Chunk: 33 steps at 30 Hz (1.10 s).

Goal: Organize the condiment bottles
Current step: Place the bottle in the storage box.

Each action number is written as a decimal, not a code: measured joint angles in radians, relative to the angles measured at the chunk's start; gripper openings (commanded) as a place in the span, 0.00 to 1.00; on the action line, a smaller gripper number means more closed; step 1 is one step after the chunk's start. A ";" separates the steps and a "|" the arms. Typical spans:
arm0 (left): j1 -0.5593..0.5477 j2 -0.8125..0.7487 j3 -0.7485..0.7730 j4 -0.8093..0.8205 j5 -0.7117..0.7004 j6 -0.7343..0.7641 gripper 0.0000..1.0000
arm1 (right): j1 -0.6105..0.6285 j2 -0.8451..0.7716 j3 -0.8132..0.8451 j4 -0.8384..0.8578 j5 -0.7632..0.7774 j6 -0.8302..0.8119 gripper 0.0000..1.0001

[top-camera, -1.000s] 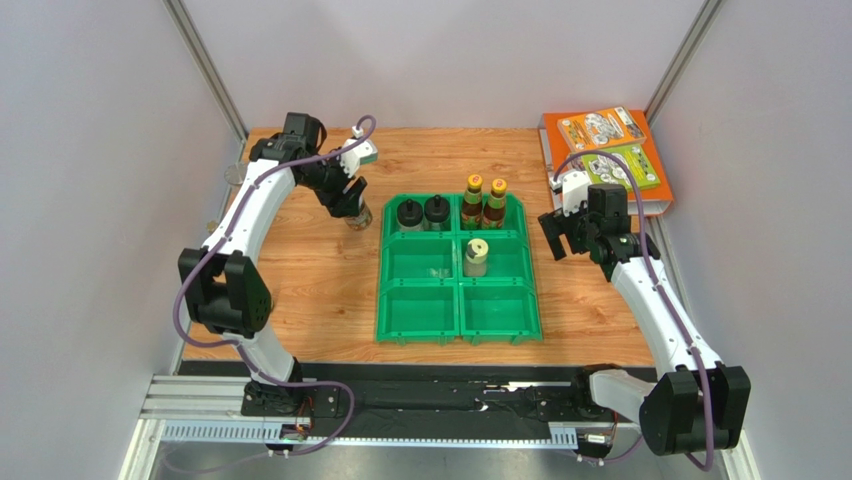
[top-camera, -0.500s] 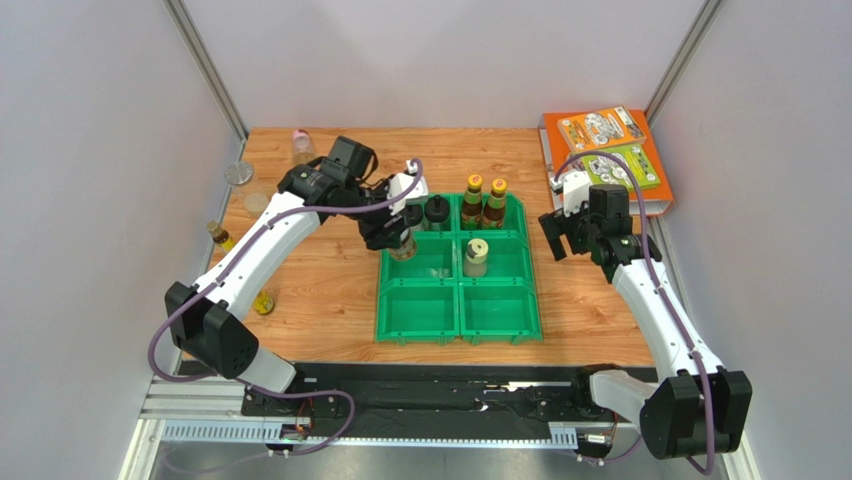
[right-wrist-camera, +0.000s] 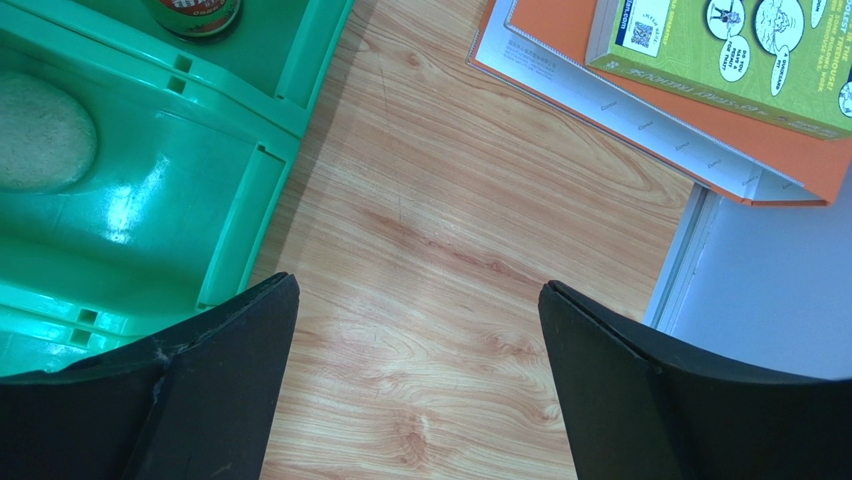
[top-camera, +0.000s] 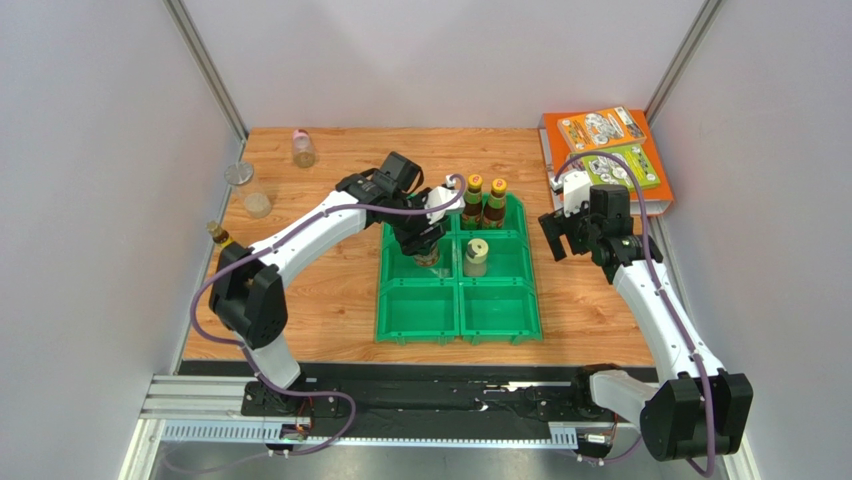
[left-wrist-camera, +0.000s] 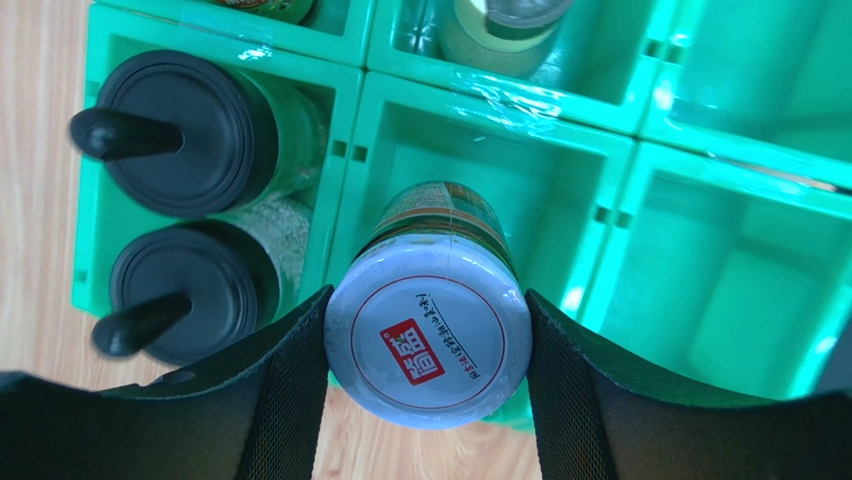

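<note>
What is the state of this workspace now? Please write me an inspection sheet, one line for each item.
Surface: wooden table, no spill seen.
Job's things: silver-capped bottle held tilted at the middle-left compartment of the green bin; two black-capped bottles far-left; two amber bottles far-right; pale-capped jar middle-right; four loose bottles and jars on the table's left side.
Clutter: orange and green books at the far-right corner.
End effectors: left end effector shut on the silver-capped bottle; right end effector open, over bare table.
Cables: purple cables along both arms, no snag seen.
Surroundings: grey walls; nothing else seen.
</note>
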 measured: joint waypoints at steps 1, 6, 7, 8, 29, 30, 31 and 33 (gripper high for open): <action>-0.005 0.020 0.000 0.016 -0.010 -0.005 0.00 | 0.000 0.000 0.000 0.000 0.000 0.000 0.93; -0.028 0.068 -0.012 0.067 -0.037 -0.014 0.00 | 0.000 0.000 0.000 0.000 -0.007 0.000 0.93; -0.033 0.072 -0.016 0.074 -0.039 -0.017 0.00 | 0.000 0.000 0.000 0.000 -0.008 0.000 0.93; -0.040 0.074 -0.023 0.085 -0.040 -0.020 0.00 | 0.000 0.000 0.000 0.000 -0.008 0.000 0.93; -0.095 0.140 -0.070 0.169 -0.057 -0.027 0.86 | 0.001 -0.014 0.000 0.000 -0.015 0.000 0.93; -0.095 0.138 -0.070 0.168 -0.055 -0.027 0.90 | 0.001 -0.014 0.000 0.000 -0.015 0.000 0.93; -0.095 0.133 -0.070 0.166 -0.053 -0.028 0.98 | 0.001 -0.015 0.000 0.000 -0.015 0.000 0.93; -0.095 0.119 -0.070 0.161 -0.053 -0.025 0.99 | 0.001 -0.016 0.000 0.000 -0.016 0.000 0.93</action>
